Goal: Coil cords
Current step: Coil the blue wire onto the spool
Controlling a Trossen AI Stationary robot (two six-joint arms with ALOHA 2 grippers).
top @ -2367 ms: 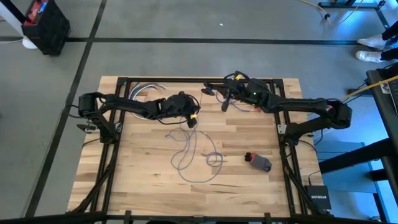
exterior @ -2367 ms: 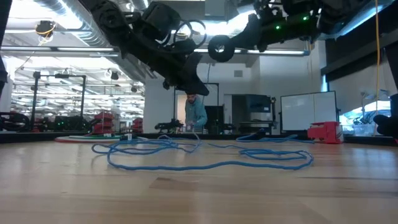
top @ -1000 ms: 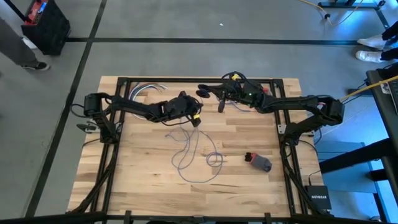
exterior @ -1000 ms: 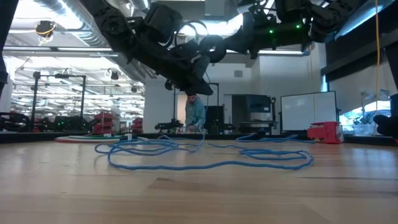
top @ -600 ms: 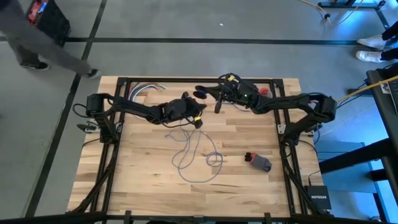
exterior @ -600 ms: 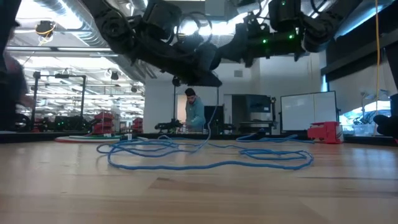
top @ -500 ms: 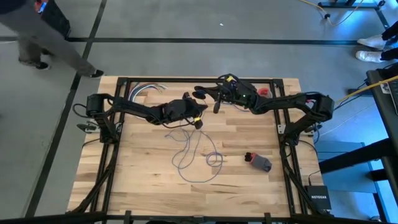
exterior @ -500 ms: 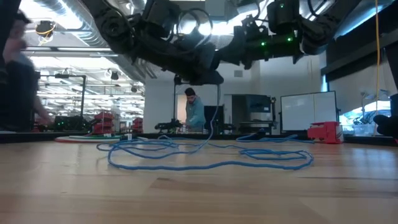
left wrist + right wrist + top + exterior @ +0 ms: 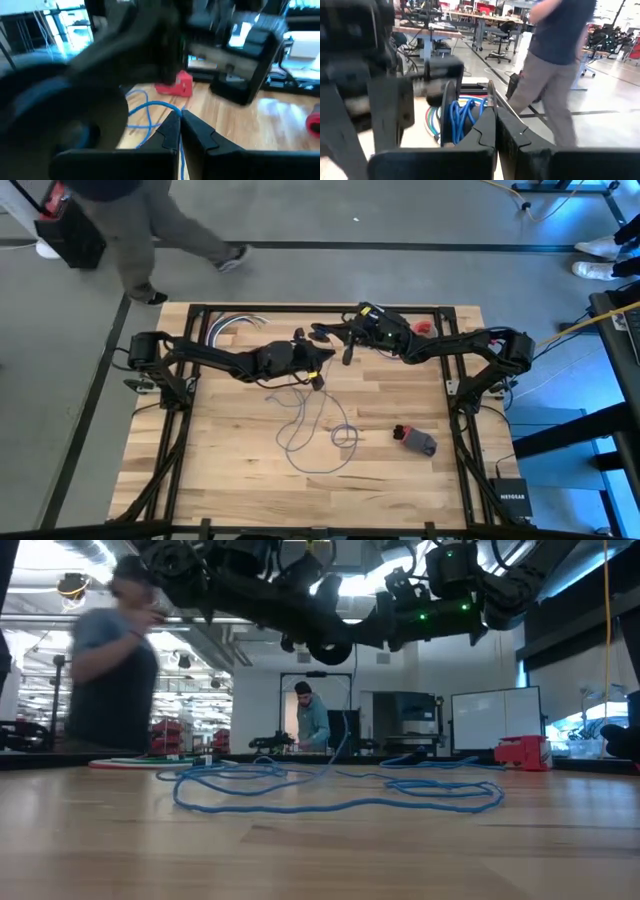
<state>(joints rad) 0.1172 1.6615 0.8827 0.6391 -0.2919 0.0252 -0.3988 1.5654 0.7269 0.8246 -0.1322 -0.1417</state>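
Right tool nearer left tool.

From overhead I look straight down on the whole wooden table, both arms and the floor around it. My low camera sits at tabletop height, facing level across the boards into the room. Both share the blue cord, seen edge-on low. Each wrist camera peers close past its own dark fingers.
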